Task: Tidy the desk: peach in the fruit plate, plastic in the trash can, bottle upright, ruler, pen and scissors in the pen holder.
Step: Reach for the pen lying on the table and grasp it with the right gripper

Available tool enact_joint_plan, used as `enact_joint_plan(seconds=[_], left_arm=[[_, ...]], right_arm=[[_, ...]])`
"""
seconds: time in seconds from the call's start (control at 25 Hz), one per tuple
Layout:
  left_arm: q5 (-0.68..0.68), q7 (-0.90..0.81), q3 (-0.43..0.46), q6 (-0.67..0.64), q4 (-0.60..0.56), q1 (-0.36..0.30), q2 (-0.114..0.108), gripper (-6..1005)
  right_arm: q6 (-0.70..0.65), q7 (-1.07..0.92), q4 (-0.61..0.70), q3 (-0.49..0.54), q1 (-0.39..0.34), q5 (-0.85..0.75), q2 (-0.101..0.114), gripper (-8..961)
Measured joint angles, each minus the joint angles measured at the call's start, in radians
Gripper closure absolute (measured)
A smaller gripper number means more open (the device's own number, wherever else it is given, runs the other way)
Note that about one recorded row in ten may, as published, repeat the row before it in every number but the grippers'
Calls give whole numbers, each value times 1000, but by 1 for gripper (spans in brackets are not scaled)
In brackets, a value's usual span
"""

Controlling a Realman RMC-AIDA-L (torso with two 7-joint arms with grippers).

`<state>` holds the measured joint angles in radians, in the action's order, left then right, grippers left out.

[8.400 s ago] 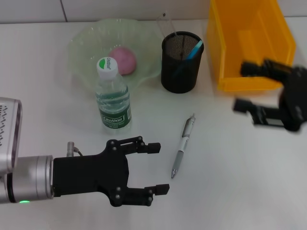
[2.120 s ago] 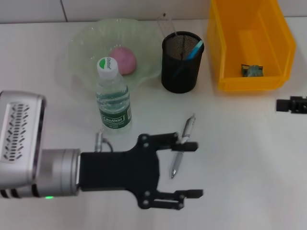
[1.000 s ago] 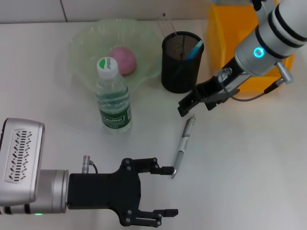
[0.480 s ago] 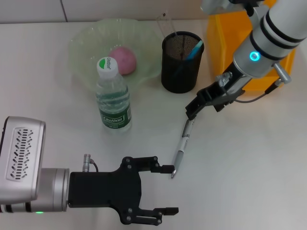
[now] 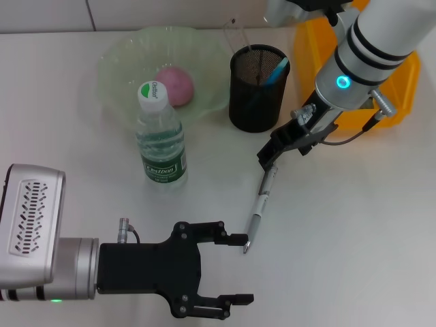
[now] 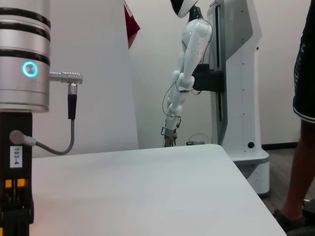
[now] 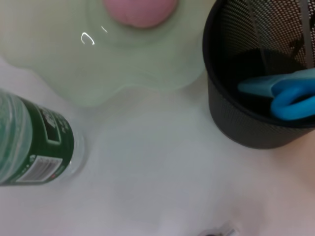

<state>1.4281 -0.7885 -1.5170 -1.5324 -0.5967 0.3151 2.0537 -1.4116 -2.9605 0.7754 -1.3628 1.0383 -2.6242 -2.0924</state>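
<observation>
My right claw reached down to the upper end of the slim silver-grey and white ballpoint pen, which lay flat on the plain white desk between my two arms; its black fingers were spread, not closed on the pen. My left claw hovered low over the desk with its fingers held wide apart, the upper fingertip just beside the pen's lower tip and gripping nothing. The small clear plastic water bottle with the green label stood upright in front of the translucent pale green scalloped fruit plate, where the round pink peach sat. Beside the plate, the black wire-mesh pen holder held the light-blue-handled scissors and the clear plastic ruler. The bright yellow rectangular trash can stood behind my right arm.
</observation>
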Motion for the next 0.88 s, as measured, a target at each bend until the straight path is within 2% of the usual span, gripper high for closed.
enact_joint_plan(seconds=[0.52, 0.88], left_arm=[[1, 0, 0, 0, 0, -1, 3, 252], [15, 5, 0, 0, 9, -2, 8, 253]], right_arm=[[34, 0, -37, -109, 23, 55, 0, 128], [46, 1, -49, -144, 20, 75, 0, 128]])
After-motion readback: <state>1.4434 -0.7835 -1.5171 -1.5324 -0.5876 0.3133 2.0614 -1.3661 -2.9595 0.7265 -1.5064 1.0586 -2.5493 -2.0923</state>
